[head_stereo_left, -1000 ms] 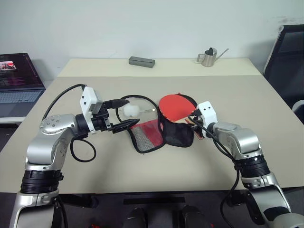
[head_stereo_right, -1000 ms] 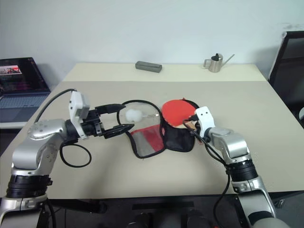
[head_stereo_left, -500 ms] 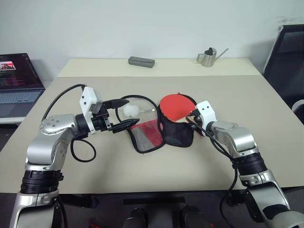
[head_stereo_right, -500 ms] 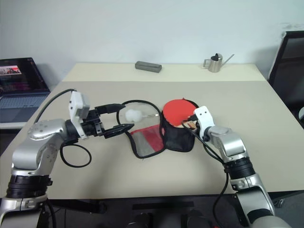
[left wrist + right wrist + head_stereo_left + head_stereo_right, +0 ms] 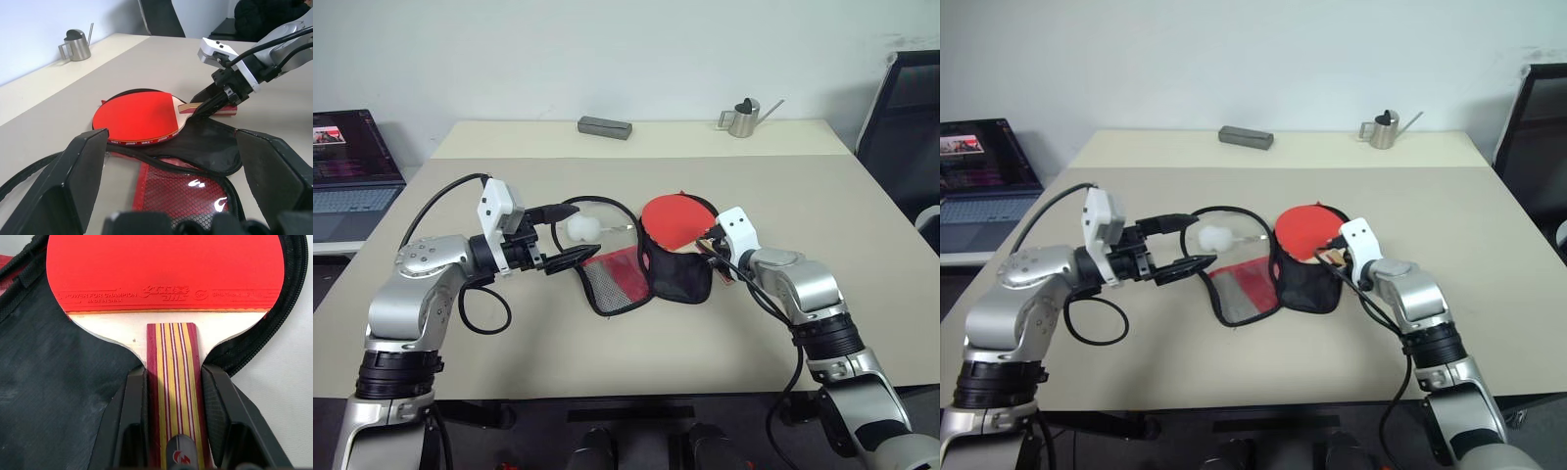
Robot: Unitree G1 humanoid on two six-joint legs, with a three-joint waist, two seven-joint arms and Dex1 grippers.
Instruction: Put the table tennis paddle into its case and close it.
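Sliding the round red-rubber table tennis paddle (image 5: 677,220) into the soft black-and-red zip-rimmed case (image 5: 651,271) near the beige desk's (image 5: 607,343) middle.

Head view: nothing has shifted over the last second, so insertion looks stalled with the blade lying on the open case half; left pincer (image 5: 563,235) hangs wide open by the mesh flap.
Left wrist view: smooth rubber lies on the black fabric.
Right wrist view: right pincer (image 5: 171,396) clamps the striped wooden handle.

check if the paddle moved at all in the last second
No. The paddle sits in the same spot, well in front of the grey box and small watering can on the far table, its handle clamped by the right gripper.
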